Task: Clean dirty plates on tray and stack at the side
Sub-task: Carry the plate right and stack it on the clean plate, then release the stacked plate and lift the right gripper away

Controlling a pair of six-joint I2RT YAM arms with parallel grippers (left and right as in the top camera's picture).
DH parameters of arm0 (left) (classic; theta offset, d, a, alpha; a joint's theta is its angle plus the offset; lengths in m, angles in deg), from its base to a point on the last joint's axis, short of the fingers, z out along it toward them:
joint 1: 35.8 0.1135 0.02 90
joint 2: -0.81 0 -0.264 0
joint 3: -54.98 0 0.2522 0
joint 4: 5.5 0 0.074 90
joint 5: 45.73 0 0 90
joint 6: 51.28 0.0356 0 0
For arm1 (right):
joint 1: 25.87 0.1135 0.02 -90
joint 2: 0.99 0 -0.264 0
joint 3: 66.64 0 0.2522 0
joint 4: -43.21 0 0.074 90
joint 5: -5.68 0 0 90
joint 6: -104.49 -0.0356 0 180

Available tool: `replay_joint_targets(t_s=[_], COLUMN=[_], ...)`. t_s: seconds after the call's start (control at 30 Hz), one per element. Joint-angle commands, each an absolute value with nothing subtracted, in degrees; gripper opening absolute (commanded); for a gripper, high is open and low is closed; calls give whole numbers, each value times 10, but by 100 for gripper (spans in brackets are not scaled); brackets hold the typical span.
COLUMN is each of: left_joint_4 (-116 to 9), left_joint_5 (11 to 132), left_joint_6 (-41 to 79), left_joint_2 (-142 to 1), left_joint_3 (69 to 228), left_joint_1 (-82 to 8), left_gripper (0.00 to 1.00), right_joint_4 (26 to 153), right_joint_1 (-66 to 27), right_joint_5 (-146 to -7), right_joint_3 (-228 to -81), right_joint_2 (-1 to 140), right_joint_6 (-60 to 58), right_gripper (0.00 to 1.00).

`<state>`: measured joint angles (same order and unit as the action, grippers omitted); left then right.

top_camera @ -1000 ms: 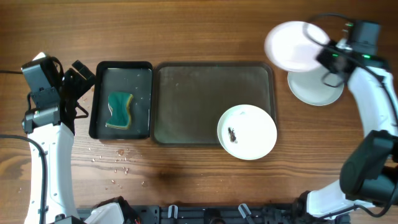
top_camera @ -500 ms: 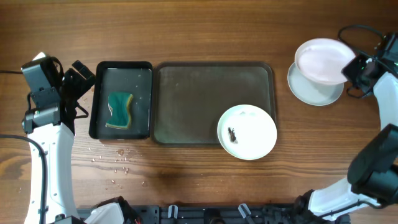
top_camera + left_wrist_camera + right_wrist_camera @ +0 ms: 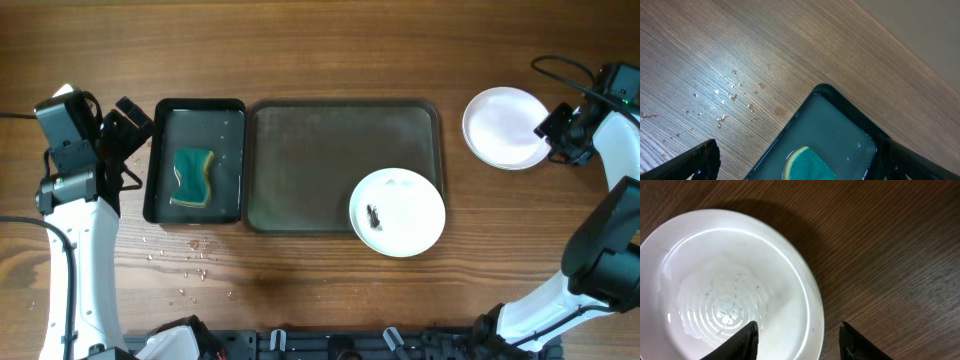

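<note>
Left gripper hangs wide open over the small black tray with its sponge, one smeared plate overhangs the front-right corner of the big tray, and off to the right the right gripper stands parted astride the rim of the stacked plates on the table.

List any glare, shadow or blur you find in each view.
Overhead: even light, sharp throughout, with a faint sheen on the wet black tray. Left wrist: drops glint on the table, and the wood grain is crisp. Right wrist: curved glare on the plate, dark shadow along its upper edge.
</note>
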<state>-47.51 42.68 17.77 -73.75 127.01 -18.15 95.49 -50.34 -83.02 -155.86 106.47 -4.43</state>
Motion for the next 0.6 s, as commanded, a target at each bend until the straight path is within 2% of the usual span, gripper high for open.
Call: replay_joint_targets(t_s=[0.0,0.1,0.4,0.57], left_joint_4=[-474,-474,-474,-474], left_joint_5=[432,432,432,432], left_joint_6=[171,171,170,171], left_joint_2=[-734,-734,-734,-734], left_joint_3=[1276,1276,1276,1276], left_joint_1=[-179,-179,-179,-179], left_gripper=[100,100,100,100], right_joint_4=[954,954,941,934], right_joint_1=[-489,-471,-370,-324], right_joint_5=[-792,-782,-778,-784], right_joint_3=[-1560,-1560,-1560,-1560], right_joint_2=[1074,1074,1075,1075], right_joint_6=[-20,-19,85,100], right_gripper=[54,54,55,59])
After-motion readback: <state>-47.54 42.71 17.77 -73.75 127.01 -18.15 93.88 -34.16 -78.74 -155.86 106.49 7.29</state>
